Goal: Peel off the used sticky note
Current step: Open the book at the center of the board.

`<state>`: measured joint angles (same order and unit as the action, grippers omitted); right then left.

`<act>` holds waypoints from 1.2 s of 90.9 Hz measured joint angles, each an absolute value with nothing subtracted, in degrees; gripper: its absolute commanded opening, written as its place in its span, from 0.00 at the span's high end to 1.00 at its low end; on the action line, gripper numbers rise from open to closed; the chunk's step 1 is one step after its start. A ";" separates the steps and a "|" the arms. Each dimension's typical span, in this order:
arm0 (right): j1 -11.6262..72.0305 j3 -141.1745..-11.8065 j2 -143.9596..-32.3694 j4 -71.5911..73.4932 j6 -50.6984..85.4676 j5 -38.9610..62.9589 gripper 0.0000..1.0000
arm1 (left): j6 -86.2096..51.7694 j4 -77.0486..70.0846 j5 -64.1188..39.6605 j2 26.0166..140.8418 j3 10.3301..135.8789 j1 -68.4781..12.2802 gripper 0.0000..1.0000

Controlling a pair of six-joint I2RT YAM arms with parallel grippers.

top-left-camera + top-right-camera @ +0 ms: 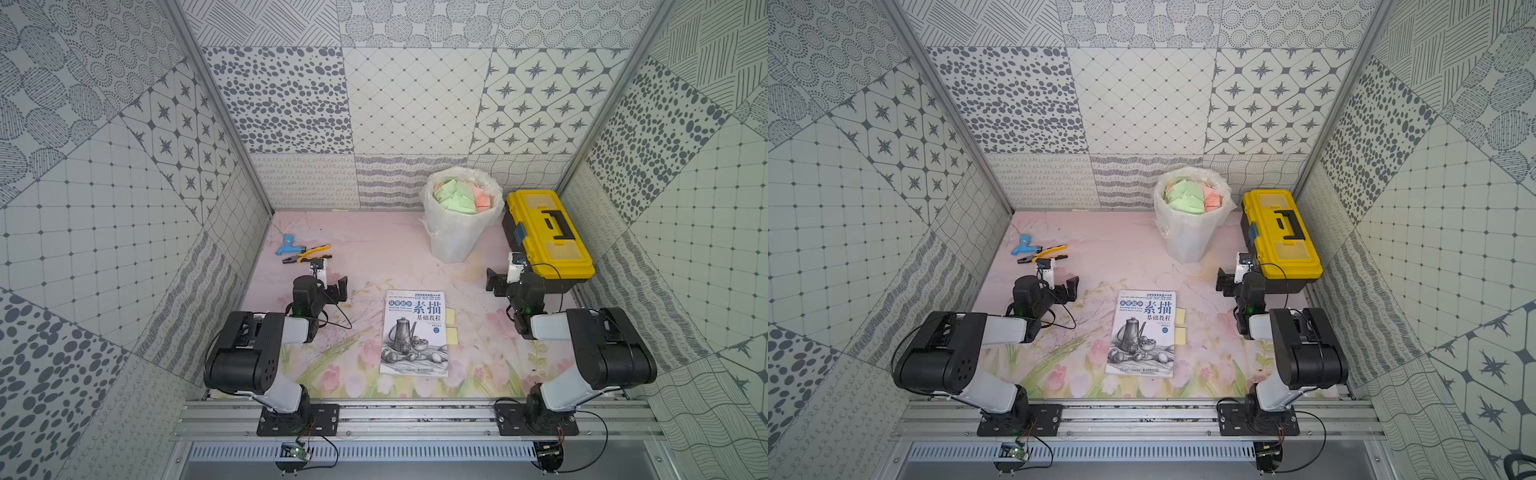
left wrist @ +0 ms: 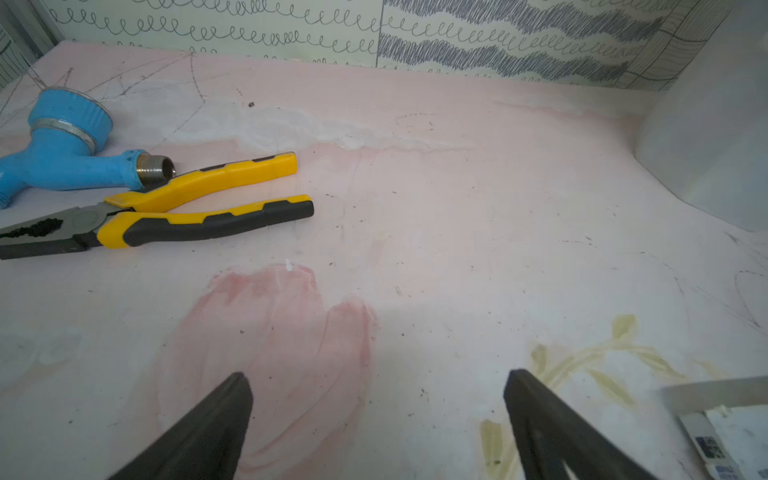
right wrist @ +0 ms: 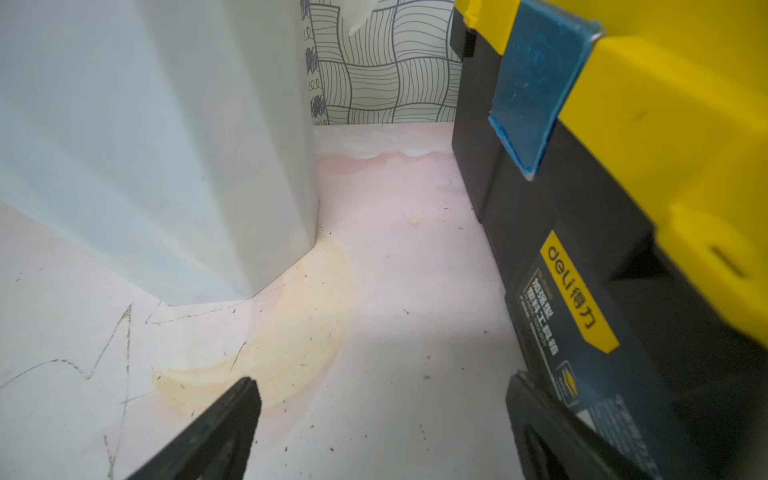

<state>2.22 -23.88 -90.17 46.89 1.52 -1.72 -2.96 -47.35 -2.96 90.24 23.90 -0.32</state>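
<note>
Left wrist: left claw (image 2: 377, 374) low, agape.

Light: bright, even and diffuse, falling from above in both top views, with a cool, faintly green cast. Shadows: soft and pale on the tabletop (image 1: 374, 257) beside the toolbox (image 1: 547, 232); a grey patch lies ahead of the left gripper (image 2: 377, 373) and the right gripper (image 3: 382, 378). Glare: mild sheen on the bin liner (image 1: 451, 232). Focus: top views slightly soft; the right wrist view blurs the near toolbox lid. Distortion: walls (image 1: 104, 208) splay toward the frame edges.
</note>
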 measured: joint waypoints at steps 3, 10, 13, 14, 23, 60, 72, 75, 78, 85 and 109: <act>2.22 -23.86 -90.17 46.89 1.52 -1.72 0.03 | -2.96 -47.35 -2.96 90.24 23.90 -0.32 0.01; 2.22 -23.88 -90.17 46.89 1.52 -1.72 0.03 | -2.96 -47.35 -2.96 90.24 23.90 -0.32 0.01; 2.22 -23.88 -90.17 46.89 1.52 -1.74 0.03 | -2.96 -47.35 -2.98 90.24 23.90 -0.32 0.01; 2.22 -23.86 -90.17 46.89 1.52 -1.72 0.03 | -2.96 -47.35 -2.98 90.24 23.90 -0.32 0.01; 2.22 -23.86 -90.17 46.89 1.52 -1.72 0.03 | -2.96 -47.35 -2.98 90.24 23.90 -0.32 0.01; 4.19 -27.73 -83.55 32.38 2.24 -4.29 0.03 | -3.66 -42.11 -1.19 85.56 25.30 -0.45 0.01; 4.89 -40.23 -76.93 15.44 7.73 -4.69 0.03 | -7.42 -35.05 1.69 77.01 27.79 -0.69 0.01; 4.89 -42.70 -75.66 12.53 9.34 -4.32 0.03 | -9.04 -32.99 2.52 74.72 28.25 -0.71 0.01; 4.86 -44.60 -74.54 10.13 11.03 -3.38 0.03 | -10.57 -31.24 3.16 72.88 28.64 -0.73 0.01; 4.71 -47.09 -72.36 5.39 16.29 0.25 0.03 | -15.97 -25.45 4.43 68.31 30.15 -0.73 0.01; 3.44 -38.98 -68.60 -0.84 31.64 20.60 0.03 | -38.04 -8.36 0.78 61.84 32.75 -0.71 0.00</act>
<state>3.44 -38.98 -68.60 -0.84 31.64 20.60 -38.04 -8.36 0.78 61.84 32.75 -0.71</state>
